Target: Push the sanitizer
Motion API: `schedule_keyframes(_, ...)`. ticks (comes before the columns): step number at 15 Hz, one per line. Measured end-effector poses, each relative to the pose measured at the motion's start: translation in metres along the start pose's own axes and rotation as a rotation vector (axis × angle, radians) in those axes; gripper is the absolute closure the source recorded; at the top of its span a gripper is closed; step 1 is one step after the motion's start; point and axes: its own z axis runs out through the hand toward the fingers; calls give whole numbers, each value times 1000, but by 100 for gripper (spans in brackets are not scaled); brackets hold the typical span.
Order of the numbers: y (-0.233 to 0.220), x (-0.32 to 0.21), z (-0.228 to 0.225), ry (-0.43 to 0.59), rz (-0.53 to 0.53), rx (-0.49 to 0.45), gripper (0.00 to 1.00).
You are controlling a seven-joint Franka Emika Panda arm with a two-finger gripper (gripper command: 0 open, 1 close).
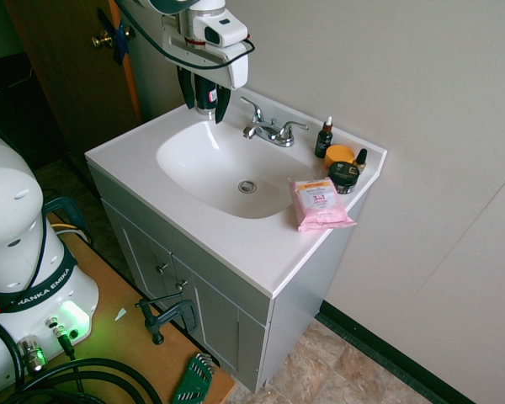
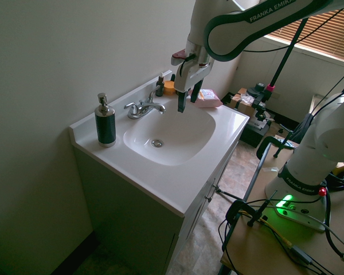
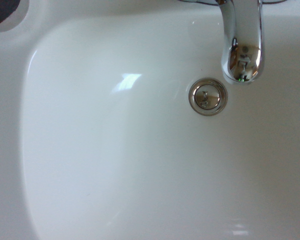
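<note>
With my pincer (image 2: 188, 105) open and empty, I should close it, descend clear of the faucet (image 2: 146, 109), and push low and slowly on the sanitizer (image 2: 105, 127), upright beside that faucet.

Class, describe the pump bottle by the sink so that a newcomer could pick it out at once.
Find the white countertop with the basin and chrome faucet. The pump bottle stands alone at one side of the faucet, across from the pink packet. Unlike the small dark dropper bottle, it is tall, with a silvery pump head and a light band at its base.
</note>
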Motion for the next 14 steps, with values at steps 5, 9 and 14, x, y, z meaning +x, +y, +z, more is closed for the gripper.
schedule_keyframes(5,-19,5,-25,38,-22,25,0)
schedule_keyframes(9,-91,-1,-91,101,-60,42,0)
schedule_keyframes(14,-179,-5,-114,109,-112,19,100)
